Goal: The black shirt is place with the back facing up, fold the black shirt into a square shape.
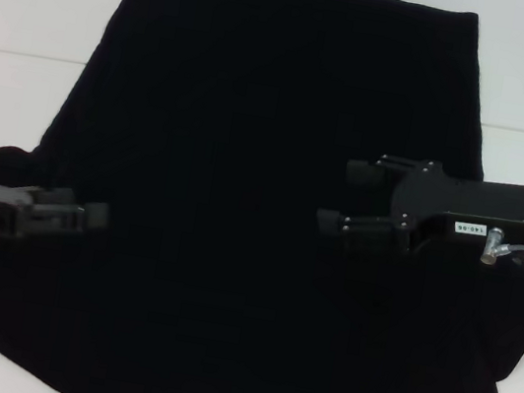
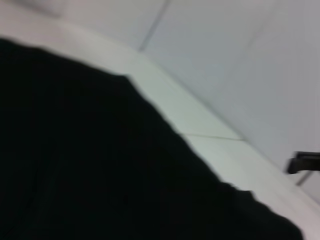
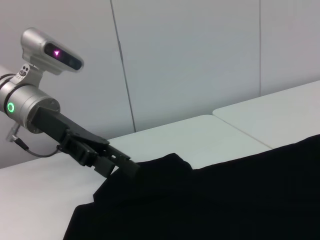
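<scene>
The large plain black soft-fabric shirt [image 1: 260, 206] is being shown spread flat over the white tabletop [image 1: 32, 11], covering most of the head view, with its straight hem toward twelve o'clock and the curved neckline cut-out at six o'clock; no print is being shown, so the back is judged to be facing up. The cloth is being judged light, limp and not fragile: it will sag and crease wherever it is lifted, and a single layer could slip from a shallow pinch. Hold is best taken at an edge or sleeve corner, with both layers pinched together. At nine o'clock the black left gripper [image 1: 89, 215] is being held at the left sleeve edge, with its fingers open above the fabric; no cloth is being pinched. At three o'clock the black right gripper [image 1: 340, 197] is being held over the right side of the shirt, its two fingers set apart and nothing visibly between them. In the right wrist view the fabric beside the left gripper is lying flat.
</scene>
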You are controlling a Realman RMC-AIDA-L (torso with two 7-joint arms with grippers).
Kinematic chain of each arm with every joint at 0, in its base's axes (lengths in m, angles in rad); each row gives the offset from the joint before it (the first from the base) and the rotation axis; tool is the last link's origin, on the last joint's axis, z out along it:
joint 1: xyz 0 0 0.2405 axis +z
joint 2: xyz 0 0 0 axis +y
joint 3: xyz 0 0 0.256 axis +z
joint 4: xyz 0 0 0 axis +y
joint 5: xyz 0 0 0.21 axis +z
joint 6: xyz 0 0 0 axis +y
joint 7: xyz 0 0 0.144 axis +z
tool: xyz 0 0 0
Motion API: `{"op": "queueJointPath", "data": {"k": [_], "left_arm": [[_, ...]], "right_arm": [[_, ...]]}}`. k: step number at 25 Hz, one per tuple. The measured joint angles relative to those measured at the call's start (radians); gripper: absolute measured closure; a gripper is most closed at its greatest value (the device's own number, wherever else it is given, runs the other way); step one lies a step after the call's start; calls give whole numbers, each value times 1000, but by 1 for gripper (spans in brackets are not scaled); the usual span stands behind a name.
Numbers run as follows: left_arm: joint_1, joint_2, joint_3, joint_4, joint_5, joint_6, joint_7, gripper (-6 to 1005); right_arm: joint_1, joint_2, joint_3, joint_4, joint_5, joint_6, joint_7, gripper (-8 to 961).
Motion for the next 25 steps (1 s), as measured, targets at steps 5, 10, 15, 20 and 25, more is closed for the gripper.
{"op": "queueJointPath", "data": {"k": [5, 10, 15, 20, 25], "left_arm": [[9, 10, -53, 86, 97, -28, -180, 67], [21, 31, -112, 148, 159, -30, -322, 67], [17, 42, -130, 182, 262, -49, -417, 66], [3, 46, -125, 184, 333, -93, -474, 66], [-12, 53, -123, 177, 381, -129, -523, 66]], "right_arm": [[7, 2, 0, 1, 0, 4, 1, 27], [11, 4, 0, 1, 0, 18, 1, 27], [12, 6, 0, 1, -3, 29, 1, 27], [11, 6, 5, 1, -3, 31, 0, 27], [5, 4, 6, 1, -1, 31, 0, 27]]}}
